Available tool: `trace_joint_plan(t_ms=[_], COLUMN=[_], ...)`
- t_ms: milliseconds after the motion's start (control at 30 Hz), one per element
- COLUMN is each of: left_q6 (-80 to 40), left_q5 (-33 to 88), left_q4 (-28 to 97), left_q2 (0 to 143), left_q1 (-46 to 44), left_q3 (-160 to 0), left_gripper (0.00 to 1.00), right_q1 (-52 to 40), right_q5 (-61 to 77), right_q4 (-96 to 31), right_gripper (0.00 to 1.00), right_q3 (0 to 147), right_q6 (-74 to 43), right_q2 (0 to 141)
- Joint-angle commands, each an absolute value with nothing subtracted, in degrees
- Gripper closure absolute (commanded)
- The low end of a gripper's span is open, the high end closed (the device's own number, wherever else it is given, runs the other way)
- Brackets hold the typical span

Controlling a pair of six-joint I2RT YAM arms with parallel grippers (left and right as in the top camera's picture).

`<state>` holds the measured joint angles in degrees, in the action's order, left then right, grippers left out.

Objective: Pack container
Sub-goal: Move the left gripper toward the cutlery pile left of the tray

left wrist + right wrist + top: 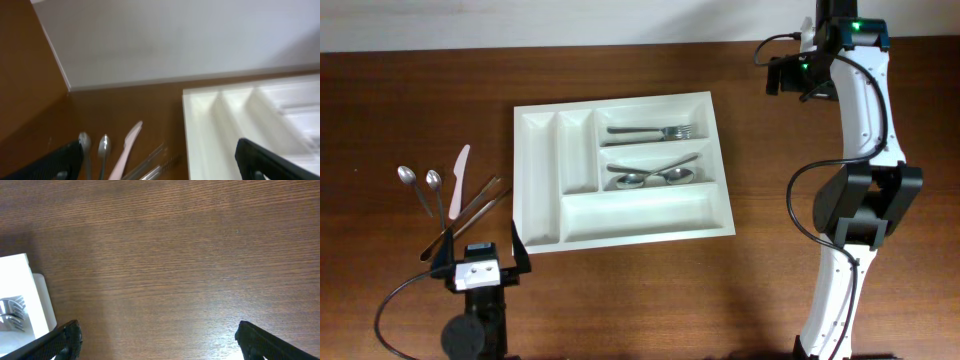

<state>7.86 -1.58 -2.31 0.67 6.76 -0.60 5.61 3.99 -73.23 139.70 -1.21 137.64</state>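
Container (635,212): white five-compartment tray, flat on the wooden table (410,90), mid-table between the two arms. Status: partly packed.

Left gripper (483,258): fingers spread wide with nothing between them. It sits just off the container's bottom-left corner as the overhead view shows it. The left wrist view agrees, with the black fingertips (65,160) far apart and the loose cutlery and the container's left edge ahead of them.

Right gripper (157,326): fingers also wide apart and empty, over bare wood. It is to the right of the container, off its top-right corner. Only that corner and some fork tines show at the edge of the right wrist view.

Inside the container:
- upper wide compartment: forks (655,131), 2 as best I can count, since they overlap
- middle wide compartment: packed spoons (655,177), 2
- lower wide compartment: nothing in it
- both narrow upright slots: nothing in them

So 2 of 5 compartments are in use.

Outside, grouped left of the container and apart from it:
- loose spoons (420,185), 2
- pale knife (457,180), 1
- thin shiny pieces (485,198), 2, lying at a slant; I cannot tell what kind

Tally: 4 pieces in, 5 out. Judgement: a little under half done. The left-hand group remains to be moved, and the left arm is the nearer one to it.
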Motion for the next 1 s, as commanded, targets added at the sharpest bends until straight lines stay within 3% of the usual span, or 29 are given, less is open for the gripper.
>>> trace_joint_plan(t_ms=[0,133,300,500,667,833,967], left_q6=[0.3,-9.1,-10.2,-10.2,-10.2,-10.2,-10.3], left_q5=[2.4,2.3,-0.3,-4.6,-4.2,2.1,13.2], left_q4=[-5.6,0.1,10.0,22.0,42.6,58.4,60.5], left_q2=[0.4,1.5,8.9,26.8,45.2,58.4,63.7], left_q1=[6.6,6.6,6.6,6.6,6.6,6.6,6.6], left_q3=[-1.8,-7.8,-20.6,-40.4,-56.2,-65.5,-66.8], left_gripper=[0.01,0.01,0.01,0.01,0.01,0.01,0.01], right_q1=[6.1,6.1,6.1,6.1,6.1,6.1,6.1], right_q5=[4.5,4.5,4.5,4.5,4.5,4.5,4.5], right_q4=[-73.1,-73.1,-73.1,-73.1,-73.1,-73.1,-73.1], right_gripper=[0.01,0.01,0.01,0.01,0.01,0.01,0.01], right_q3=[139.7,139.7,139.7,139.7,139.7,139.7,139.7], right_q6=[-0.7,-0.7,-0.7,-0.7,-0.7,-0.7,-0.7], right_q2=[137.4,137.4,137.4,137.4,137.4,137.4,137.4])
